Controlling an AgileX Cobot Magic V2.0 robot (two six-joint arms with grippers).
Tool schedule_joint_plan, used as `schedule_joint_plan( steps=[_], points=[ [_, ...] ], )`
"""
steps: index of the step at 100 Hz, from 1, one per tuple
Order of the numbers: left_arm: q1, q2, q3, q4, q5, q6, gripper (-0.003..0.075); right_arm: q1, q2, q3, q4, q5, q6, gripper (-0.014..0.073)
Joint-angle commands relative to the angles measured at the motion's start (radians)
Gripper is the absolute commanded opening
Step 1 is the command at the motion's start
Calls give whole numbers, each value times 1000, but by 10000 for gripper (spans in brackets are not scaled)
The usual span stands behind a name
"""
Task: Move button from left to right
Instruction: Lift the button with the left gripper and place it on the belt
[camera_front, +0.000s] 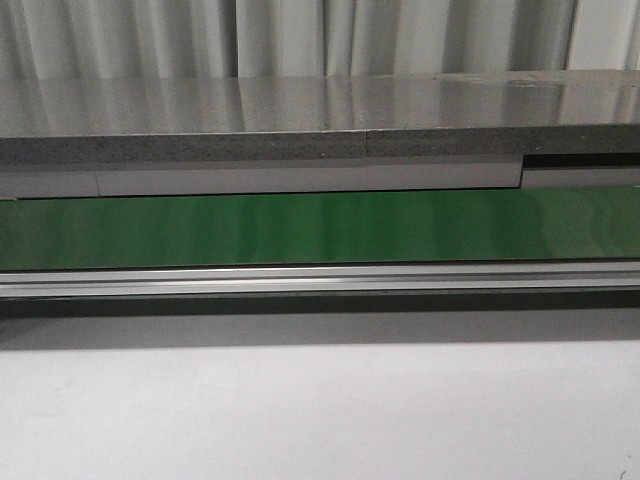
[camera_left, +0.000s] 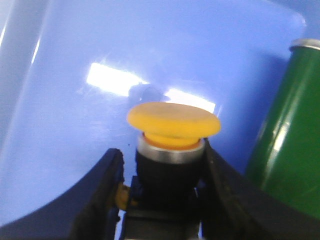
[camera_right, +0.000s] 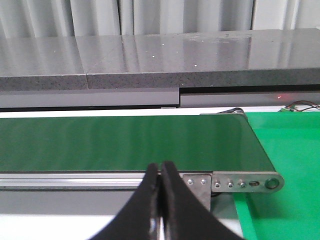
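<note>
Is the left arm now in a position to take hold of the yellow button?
Probably yes. In the left wrist view the left gripper has a finger on each side of the button, at its black body, with nothing between. Whether the fingers already press it is unclear.

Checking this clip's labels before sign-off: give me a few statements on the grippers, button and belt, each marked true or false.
1. The left gripper is closed on the button. True.
2. The button's head is red. False: it is yellow.
3. The right gripper holds the button. False: its fingers are shut together with nothing between them.
4. A green conveyor belt lies ahead of the right gripper. True.
5. The button shows on the belt in the front view. False: the belt there is bare.
</note>
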Motion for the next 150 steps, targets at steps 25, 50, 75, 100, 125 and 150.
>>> schedule_joint_plan(
  steps=[25,50,75,100,125,150],
  points=[
    [-168,-70,-34,-49,18,63,-20,1,-20,-15,-5,-87,-2,-68],
    [-239,-28,-34,-39,20,63,-20,1,-20,-15,-5,-87,-2,-68],
    [-244,-23,-34,-39,43,63,132,1,-20,-15,-5,-87,-2,-68],
    [-244,-23,-34,-39,77,63,571,1,-20,-15,-5,-87,-2,-68],
    [-244,-48,-34,-39,81,63,587,1,-20,-15,-5,-87,-2,-68],
    [-247,-140,-34,-89,46,72,587,1,-20,-15,-5,-87,-2,-68]
  ],
)
